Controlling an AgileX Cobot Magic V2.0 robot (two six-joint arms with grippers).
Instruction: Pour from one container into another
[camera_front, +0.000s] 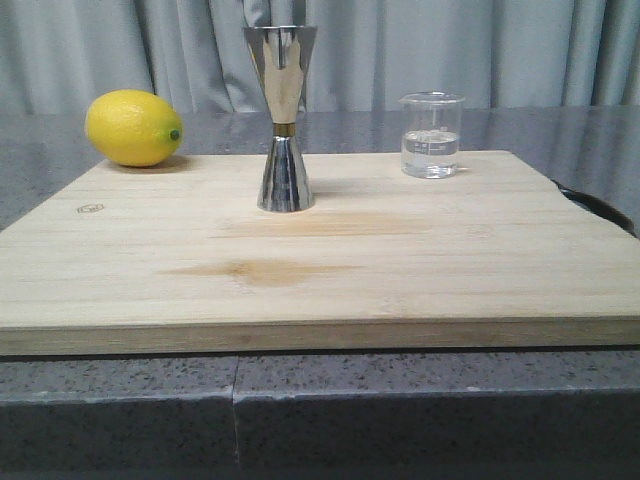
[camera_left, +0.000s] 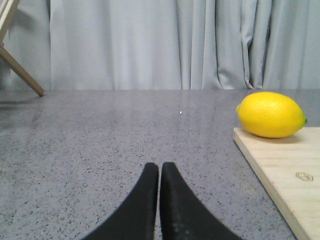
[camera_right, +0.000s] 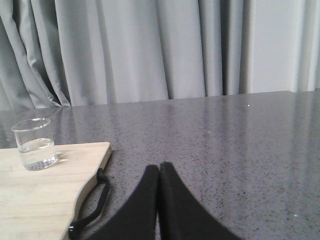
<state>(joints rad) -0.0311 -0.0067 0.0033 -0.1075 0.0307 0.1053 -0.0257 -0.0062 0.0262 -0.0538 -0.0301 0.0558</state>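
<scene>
Glass beaker (camera_front: 431, 135): small and clear, with white measuring marks, standing upright on the wooden cutting board (camera_front: 320, 270) at about 1 o'clock from the board's middle, near its far edge. Clear liquid fills roughly its lower half. In the right wrist view the beaker (camera_right: 34, 143) sits close to the board's corner.

Steel jigger (camera_front: 281, 118): tall, shiny, hourglass-shaped, with a thin gold band at the waist. It stands upright at about 12 o'clock from the board's middle, at 9 o'clock from the beaker and well apart from it. Its top rim rises higher than the beaker's.

Lemon (camera_front: 134, 128): yellow, lying on its side at the board's far left corner, about 10 o'clock from the board's middle and at 9 o'clock from the jigger. The left wrist view shows it resting on the board's edge.

Cutting board: pale bamboo, lying flat on the grey speckled counter (camera_front: 320, 400), with a black cord loop (camera_right: 90, 207) at its right end.

Left gripper (camera_left: 159, 172): black fingers pressed together, clenched on nothing, above bare counter just off the board's left side.

Right gripper (camera_right: 159, 172): fingers likewise closed tip to tip and empty, above the counter off the board's right side, apart from the beaker.

Backdrop: grey pleated curtain (camera_front: 500, 50) behind the counter.
</scene>
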